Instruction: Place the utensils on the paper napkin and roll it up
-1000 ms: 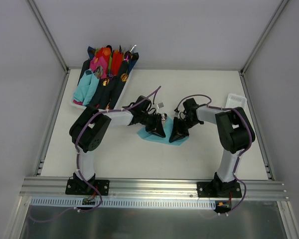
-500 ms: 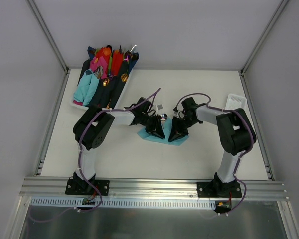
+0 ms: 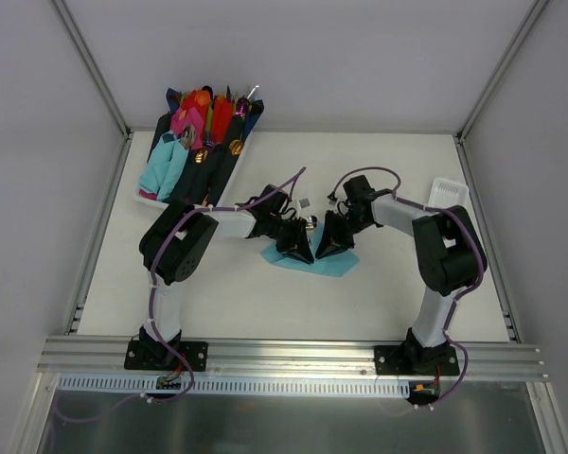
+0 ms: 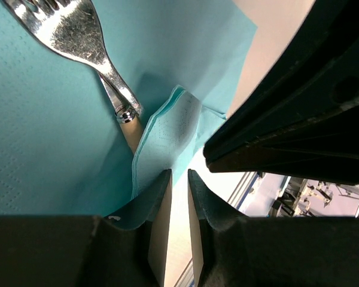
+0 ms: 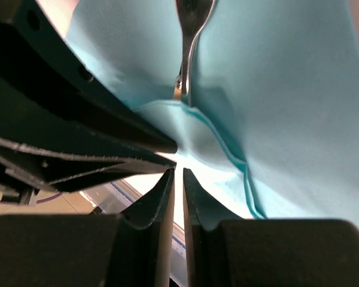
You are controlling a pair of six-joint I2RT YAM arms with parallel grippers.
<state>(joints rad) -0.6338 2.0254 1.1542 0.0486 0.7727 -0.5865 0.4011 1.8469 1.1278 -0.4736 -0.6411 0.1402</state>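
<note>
Starting near, at table centre: pointing tip to tip, left gripper (image 4: 178, 173) from 9 o'clock, right gripper (image 5: 178, 172) from 3 o'clock, both hanging low over the paper napkin (image 3: 324, 268). Teal, lying flat on the table, spreading toward 5 o'clock of the tips.

Showing fingers nearly together on both sides, only a thin slit between them with bare table behind. Meeting the raised fold of the napkin right at the fingertips, but cannot tell whether pinching it or just nudging it. Probably working the fold from two sides so as to be turning it evenly over the handle.

Lying on the napkin at 11 o'clock in the left wrist view: the fork (image 4: 72, 30), silver, tines pointing away, handle tucking under the lifted fold. Likely sitting there to be serving as the core of the roll. Only this one of the utensils showing clearly.

Just beyond the tips at 12 o'clock: the utensils' silver heads (image 3: 304, 201) on the napkin.

Farther, at 2 o'clock: white basket (image 3: 448, 192), contents not showing.

Farthest, at 11 o'clock: tray (image 3: 144, 199) holding rolled bundles (image 3: 194, 128) in pink, red, teal and navy, packed side by side, gold cutlery poking out.
</note>
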